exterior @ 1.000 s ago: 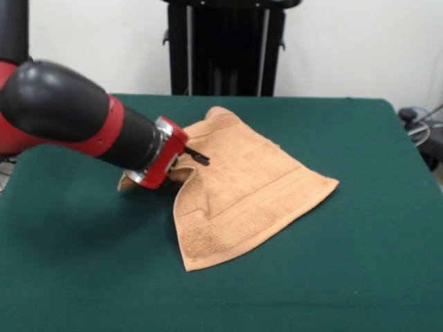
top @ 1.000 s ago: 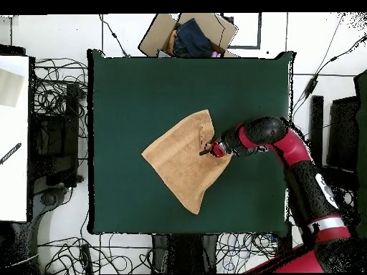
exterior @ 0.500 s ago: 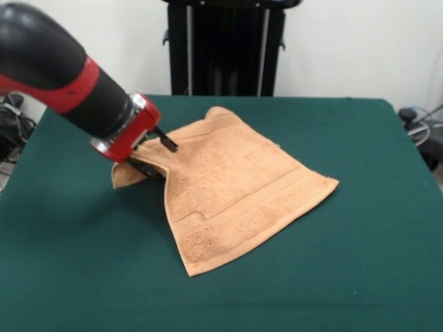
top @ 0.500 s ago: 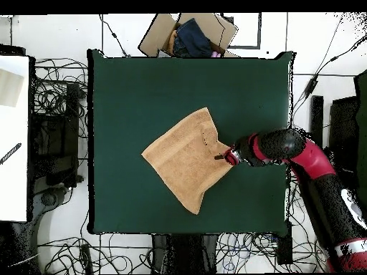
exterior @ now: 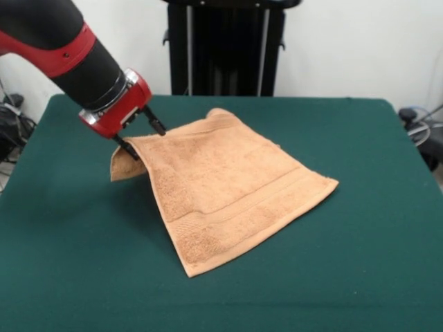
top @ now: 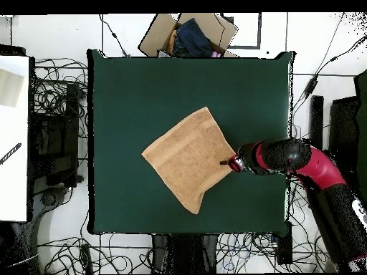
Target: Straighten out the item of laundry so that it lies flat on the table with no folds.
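The item of laundry (exterior: pixel 228 187), a peach-orange towel, lies spread on the green table (exterior: pixel 360 249), with a woven band near its front edge. My gripper (exterior: pixel 142 135) is at the towel's left side, open, with one finger under its edge and holding it up off the table. From there the cloth slopes down like a tent, and a small corner flap (exterior: pixel 119 166) hangs below the fingers. In the overhead view the item of laundry (top: pixel 186 156) sits near the middle of the table (top: pixel 143 86), and the gripper (top: pixel 229 162) is at its right corner.
A black stand (exterior: pixel 225 48) rises behind the table's far edge. In the overhead view an open cardboard box (top: pixel 188 34) with dark clothes sits beyond the top edge, a white surface (top: pixel 13 136) lies at the left, and cables run all around.
The gripper has pulled the raised towel edge outward and upward, away from the towel's middle. The fold at that side has opened and the cloth is now spread wider.
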Robot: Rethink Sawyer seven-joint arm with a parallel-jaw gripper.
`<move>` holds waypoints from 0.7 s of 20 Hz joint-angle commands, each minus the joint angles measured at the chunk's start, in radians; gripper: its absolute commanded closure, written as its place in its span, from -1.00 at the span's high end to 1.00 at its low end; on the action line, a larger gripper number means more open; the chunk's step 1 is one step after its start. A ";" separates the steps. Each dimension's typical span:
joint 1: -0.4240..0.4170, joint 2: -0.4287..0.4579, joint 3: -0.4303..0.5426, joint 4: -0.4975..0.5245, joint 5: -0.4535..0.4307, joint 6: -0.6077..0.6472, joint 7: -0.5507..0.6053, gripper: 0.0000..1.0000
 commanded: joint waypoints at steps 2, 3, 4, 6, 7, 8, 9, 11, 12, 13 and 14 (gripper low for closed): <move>0.013 -0.011 -0.098 0.091 -0.031 -0.103 0.133 1.00; 0.014 -0.002 -0.099 0.089 -0.030 -0.108 0.131 1.00; 0.018 0.004 -0.102 0.084 -0.035 -0.118 0.127 1.00; 0.024 0.021 -0.112 0.073 -0.044 -0.134 0.123 1.00; 0.025 0.029 -0.115 0.070 -0.048 -0.144 0.119 1.00; 0.025 0.036 -0.119 0.067 -0.053 -0.155 0.115 1.00; 0.026 0.047 -0.122 0.062 -0.053 -0.160 0.110 1.00; 0.030 0.067 -0.128 0.051 -0.054 -0.171 0.099 1.00; 0.032 0.077 -0.130 0.044 -0.055 -0.177 0.092 1.00; 0.033 0.086 -0.131 0.037 -0.054 -0.179 0.087 1.00; 0.036 0.095 -0.132 0.028 -0.055 -0.182 0.081 1.00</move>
